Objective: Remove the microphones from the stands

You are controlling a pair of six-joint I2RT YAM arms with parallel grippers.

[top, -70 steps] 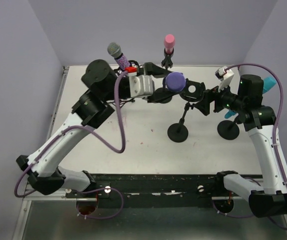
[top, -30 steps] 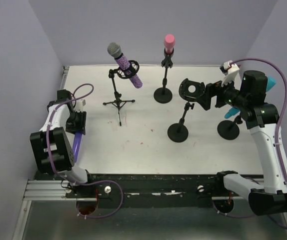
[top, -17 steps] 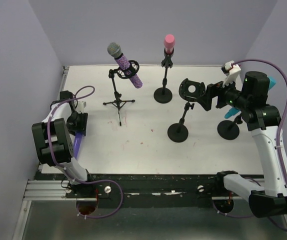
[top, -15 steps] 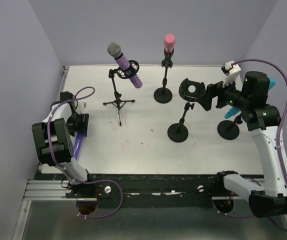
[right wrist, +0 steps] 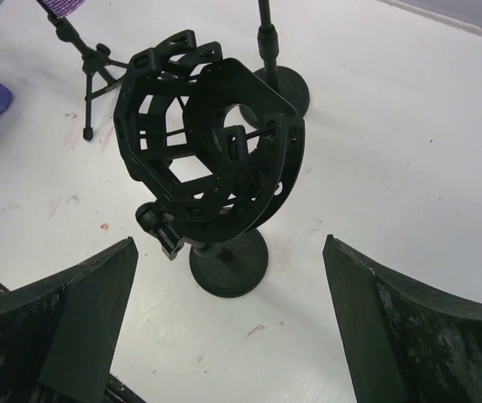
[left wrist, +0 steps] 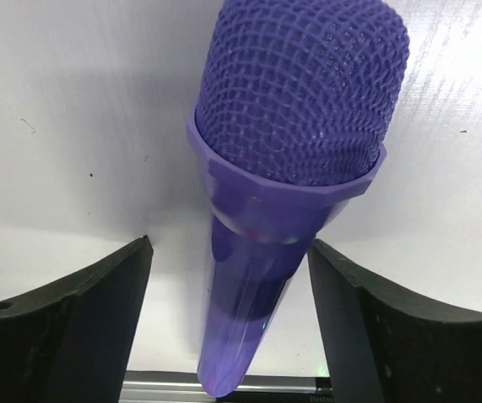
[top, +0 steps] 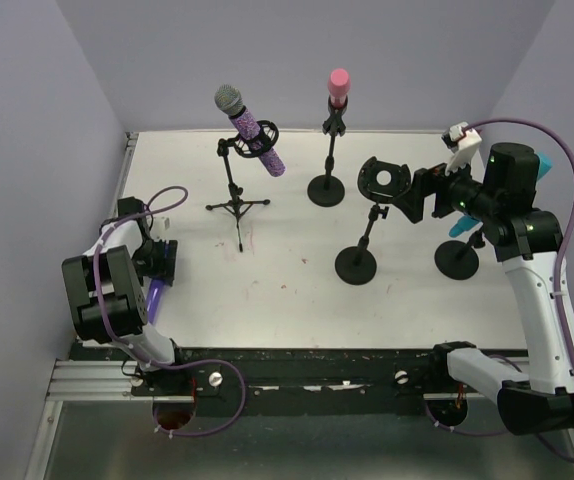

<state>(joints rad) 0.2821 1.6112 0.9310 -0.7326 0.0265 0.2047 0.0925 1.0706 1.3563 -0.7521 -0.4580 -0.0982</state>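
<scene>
Left gripper (top: 159, 262): low at the left edge of the table (top: 287, 300); I see its jaws apart, with a gap on each side of the microphone, so nothing is gripped.
Purple microphone (left wrist: 296, 109): it lies flat on the table between these jaws, well apart from its stand.
Step in hand: I judge this as the release; the removal itself looks done.
Next move: I would lift the left arm straight up, so that a finger does not roll the microphone.
Glitter microphone (top: 252, 128): tilted in its tripod stand (top: 235, 195), not in my way.
Pink microphone (top: 338, 84): upright on the far stand.
Empty stand (top: 381, 180): its black ring holder carries nothing.
Right gripper (top: 427, 193): just beside this holder, jaws wide apart and holding nothing.
Teal microphone (top: 540, 168): partly hidden behind the right arm; I cannot tell how it sits.
</scene>
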